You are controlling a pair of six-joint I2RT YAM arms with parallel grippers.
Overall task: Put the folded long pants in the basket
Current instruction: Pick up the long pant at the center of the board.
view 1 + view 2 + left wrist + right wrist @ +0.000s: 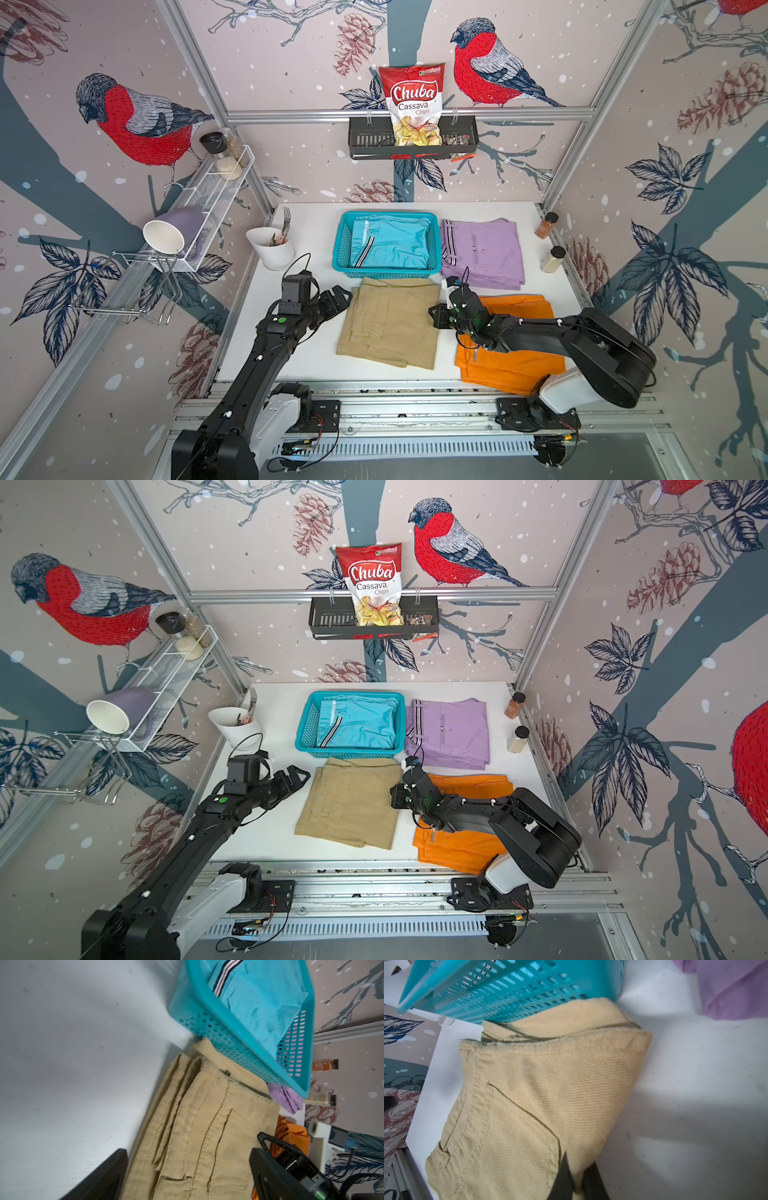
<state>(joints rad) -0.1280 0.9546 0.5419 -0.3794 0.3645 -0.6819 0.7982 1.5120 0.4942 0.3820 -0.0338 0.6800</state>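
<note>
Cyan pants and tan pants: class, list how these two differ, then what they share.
The cyan pants lie inside the basket; the tan pants lie on the table. The cyan pants carry a black-white stripe; the tan pants are plain. Both are folded flat.

1. A red Chuba Cassava Chips bag [411,104] stands upright in a black slotted rack [365,143] hung on the back wall's aluminium rail, with small snack packets [459,140] at the rack's right end.
2. A white wire shelf [216,195] runs along the left wall. Jars [228,166] are grouped at its far end, and a lilac mug [166,235] lies on its side at the near end.
3. A chrome wire holder [129,286] hangs at the shelf's near end.
4. At the white tabletop's [316,237] far left corner, a white utensil holder [272,249] holds a fork [286,220].
5. Two spice bottles stand at the tabletop's right edge: one orange-brown [546,225], one pale [552,259].
6. Bullfinch wallpaper [137,120] covers the walls.
</note>
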